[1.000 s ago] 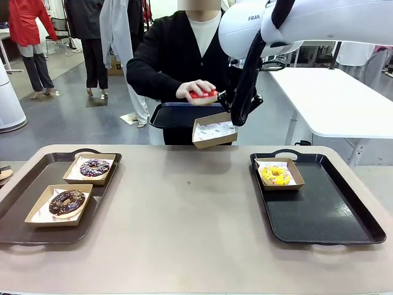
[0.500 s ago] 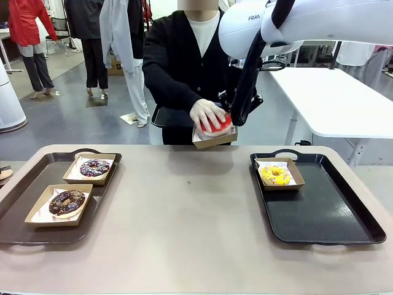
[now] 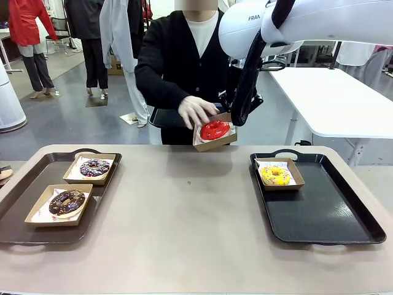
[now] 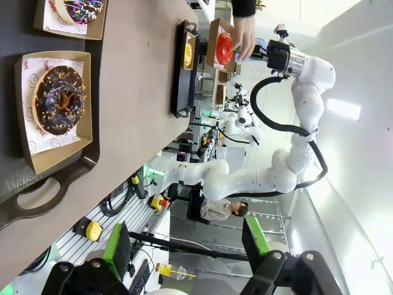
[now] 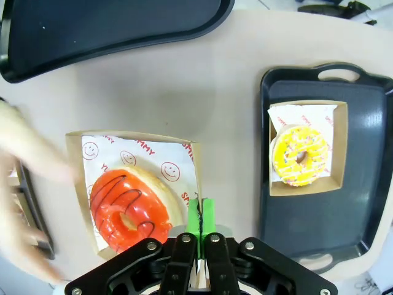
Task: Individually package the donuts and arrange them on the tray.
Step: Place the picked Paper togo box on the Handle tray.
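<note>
Hand [image 3: 195,111] beside red donut [image 3: 215,130]; boxed yellow donut [image 3: 275,175] on right tray [image 3: 331,215].

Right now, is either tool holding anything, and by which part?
The right tool is shut on the side wall of the cardboard box that carries the red donut, held above the table. The left tool is open, holding nothing.

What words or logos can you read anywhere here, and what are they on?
"FRAN", cut off: right arm's white casing.
"MMY", partly hidden red print with smiley faces: paper liner under the red donut.
Red print on the chocolate donut's liner: too small to read.
</note>
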You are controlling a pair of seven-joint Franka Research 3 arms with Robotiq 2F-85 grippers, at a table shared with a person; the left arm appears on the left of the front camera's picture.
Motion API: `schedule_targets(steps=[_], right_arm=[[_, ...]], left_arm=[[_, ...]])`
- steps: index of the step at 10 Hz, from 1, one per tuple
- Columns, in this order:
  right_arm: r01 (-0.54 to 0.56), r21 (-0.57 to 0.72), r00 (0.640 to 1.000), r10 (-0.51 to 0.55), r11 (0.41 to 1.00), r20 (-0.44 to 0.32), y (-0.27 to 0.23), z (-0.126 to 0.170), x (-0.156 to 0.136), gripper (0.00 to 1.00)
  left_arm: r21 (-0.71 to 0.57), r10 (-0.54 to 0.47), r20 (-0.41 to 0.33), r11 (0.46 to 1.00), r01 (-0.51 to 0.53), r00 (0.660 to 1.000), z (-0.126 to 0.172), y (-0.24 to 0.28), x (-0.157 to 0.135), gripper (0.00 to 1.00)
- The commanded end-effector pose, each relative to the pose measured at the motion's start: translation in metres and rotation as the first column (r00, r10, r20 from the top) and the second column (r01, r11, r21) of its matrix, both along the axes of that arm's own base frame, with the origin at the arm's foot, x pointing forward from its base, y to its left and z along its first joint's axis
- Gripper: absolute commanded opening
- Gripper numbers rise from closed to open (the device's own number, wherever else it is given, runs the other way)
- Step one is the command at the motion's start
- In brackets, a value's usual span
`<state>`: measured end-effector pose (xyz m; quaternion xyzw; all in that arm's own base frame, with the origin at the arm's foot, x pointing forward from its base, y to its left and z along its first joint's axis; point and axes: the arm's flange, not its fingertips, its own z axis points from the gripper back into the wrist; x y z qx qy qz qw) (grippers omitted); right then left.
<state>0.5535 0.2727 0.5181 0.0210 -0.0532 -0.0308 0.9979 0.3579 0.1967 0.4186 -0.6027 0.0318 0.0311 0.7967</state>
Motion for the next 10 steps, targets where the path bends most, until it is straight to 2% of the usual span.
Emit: schedule_targets(steps=[1,8,10], right_arm=[[0.001,0.005,1.0,-0.001,1.0,0.009,-0.003,-0.001,-0.005,0.0],[0.0,0.0,1.0,0.0,1.0,0.0,0.0,0.0,0.0,0.01],[-0.057,0.049,0.997,0.059,0.997,-0.051,-0.04,-0.005,-0.031,0.01]], left_arm=[[0.002,0.013,-0.007,1.0,-0.013,1.0,-0.001,0.0,-0.002,0.96],[0.002,0.013,-0.007,1.0,-0.013,1.0,-0.001,0.0,-0.002,0.96],[0.002,0.013,-0.007,1.0,-0.013,1.0,-0.001,0.0,-0.002,0.96]])
